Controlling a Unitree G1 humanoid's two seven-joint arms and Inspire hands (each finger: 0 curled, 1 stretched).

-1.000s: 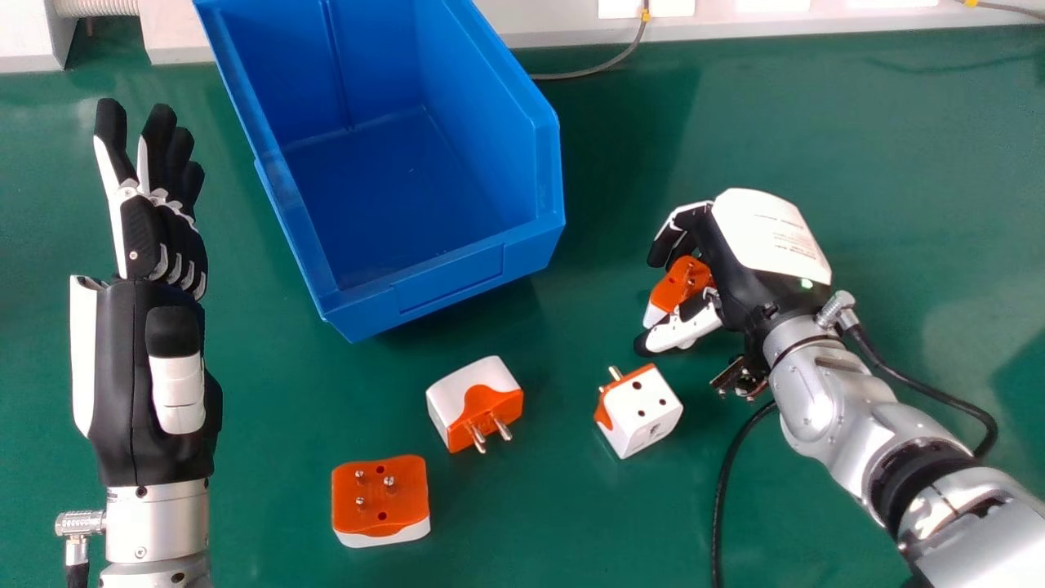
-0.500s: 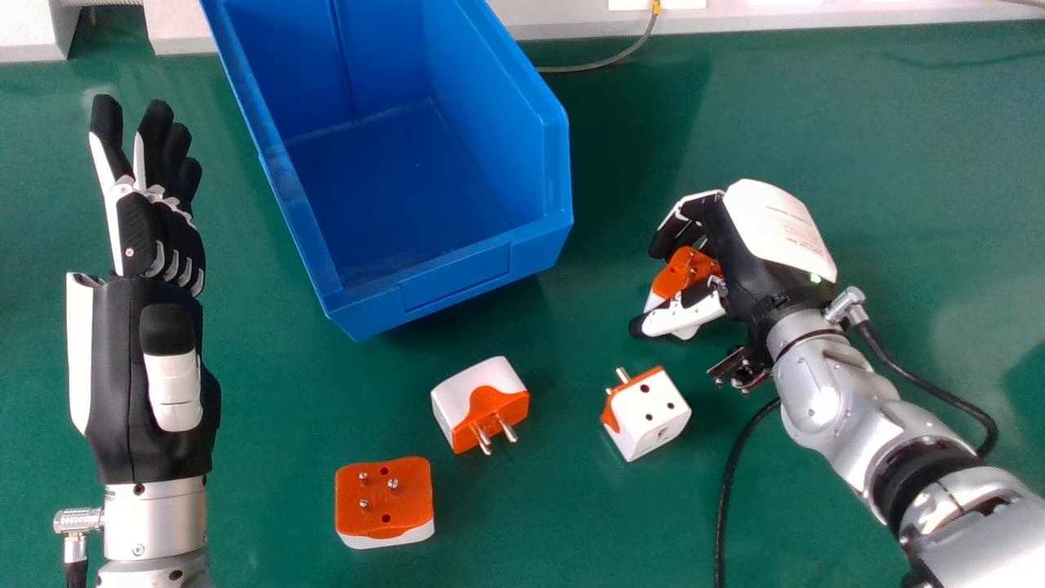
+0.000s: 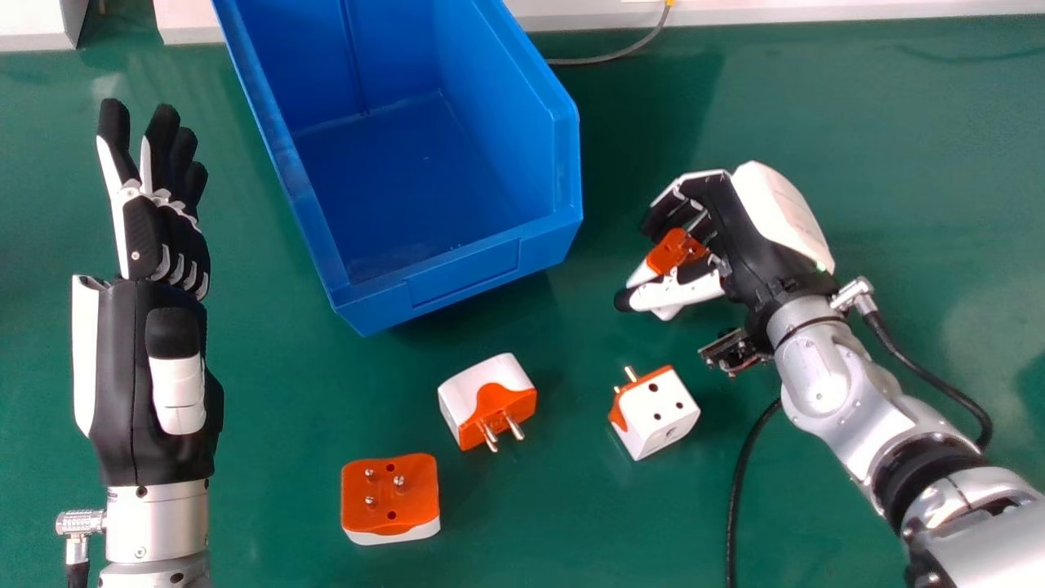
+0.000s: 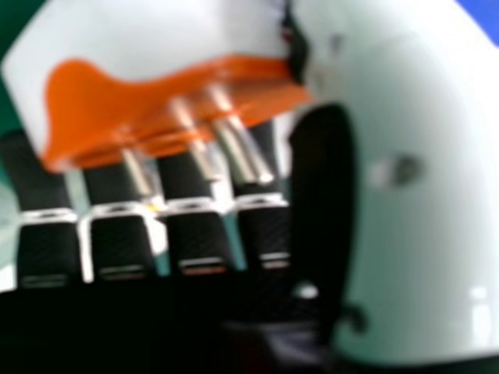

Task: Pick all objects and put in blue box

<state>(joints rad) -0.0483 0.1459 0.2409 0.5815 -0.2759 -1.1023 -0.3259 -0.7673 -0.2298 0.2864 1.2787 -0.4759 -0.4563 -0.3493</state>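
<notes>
My right hand (image 3: pixel 747 237) is between two and three o'clock, fingers partly curled round one orange-and-white adapter (image 3: pixel 673 251), thumb on its other side, metal pins facing in toward my palm. That adapter is outside the one blue box (image 3: pixel 463 271), which sits at eleven o'clock. Three more adapters rest on the green table (image 3: pixel 555 531): a tilted-looking one (image 3: pixel 486 396) between six and seven o'clock with two pins showing, an orange-topped one (image 3: pixel 390 494) at seven with three pins up, and a white-faced one (image 3: pixel 665 408) past four. That makes four adapters. My left hand (image 3: pixel 118 376) lies at nine o'clock, fingers nearly straight, gripping nothing.
</notes>
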